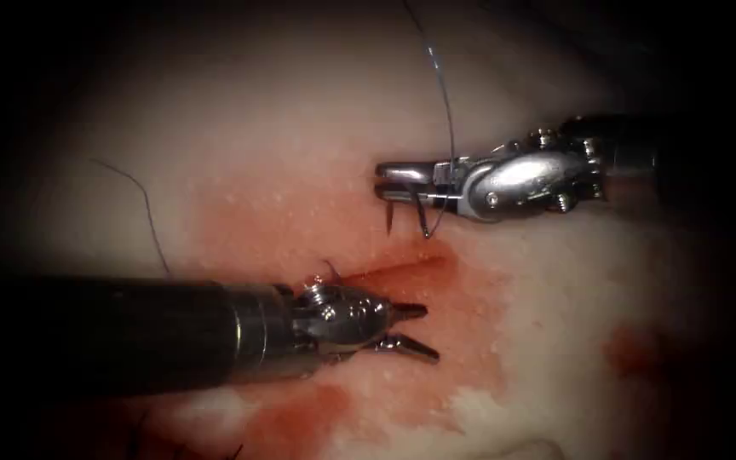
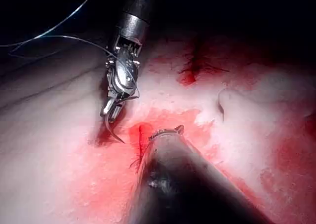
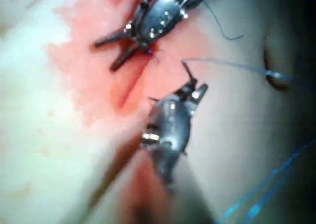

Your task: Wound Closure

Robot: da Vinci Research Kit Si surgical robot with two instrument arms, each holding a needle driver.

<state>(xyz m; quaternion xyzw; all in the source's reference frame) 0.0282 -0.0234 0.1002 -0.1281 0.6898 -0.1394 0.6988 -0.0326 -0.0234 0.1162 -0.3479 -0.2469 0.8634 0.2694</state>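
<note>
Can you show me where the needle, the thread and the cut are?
needle (image 1: 423, 220): endoscope view, its curved body below the right tool.
thread (image 1: 447, 102): endoscope view, the strand above the right tool.
cut (image 1: 402, 269): endoscope view, its red line.

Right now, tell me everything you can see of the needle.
The needle is a thin, dark, curved sliver that looks like metal, held in the shut jaws of the right tool near mid-curve. Both ends hang down from the jaws toward the tissue, above the cut; its point looks clear of the tissue. The thread rises away from the jaws. The left tool, jaws open and empty, sits apart by the cut and does not touch the needle.
</note>
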